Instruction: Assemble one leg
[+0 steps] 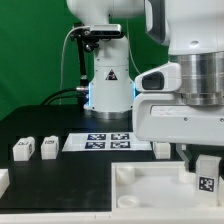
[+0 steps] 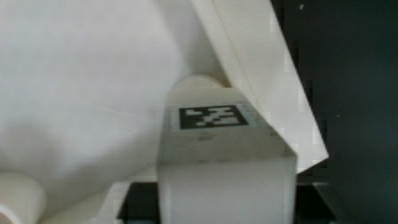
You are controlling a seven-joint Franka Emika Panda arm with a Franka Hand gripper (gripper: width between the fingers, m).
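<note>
My gripper (image 1: 203, 163) is shut on a leg (image 1: 206, 176), a small white post with a black-and-white tag. It holds the leg upright over the exterior view's right end of the large flat white tray-like part (image 1: 140, 192). In the wrist view the leg (image 2: 222, 160) runs out from between the dark fingers (image 2: 146, 196), tag facing the camera, its far end against a raised corner of the white part (image 2: 89, 90). I cannot tell whether the leg sits in a socket. Three more legs lie on the black table: two at the left (image 1: 22, 149) (image 1: 48, 146) and one by the gripper (image 1: 162, 149).
The marker board (image 1: 108, 140) lies flat on the table behind the tray-like part. The arm's white base (image 1: 108, 80) stands at the back centre. Another white piece (image 1: 3, 181) shows at the exterior view's left edge.
</note>
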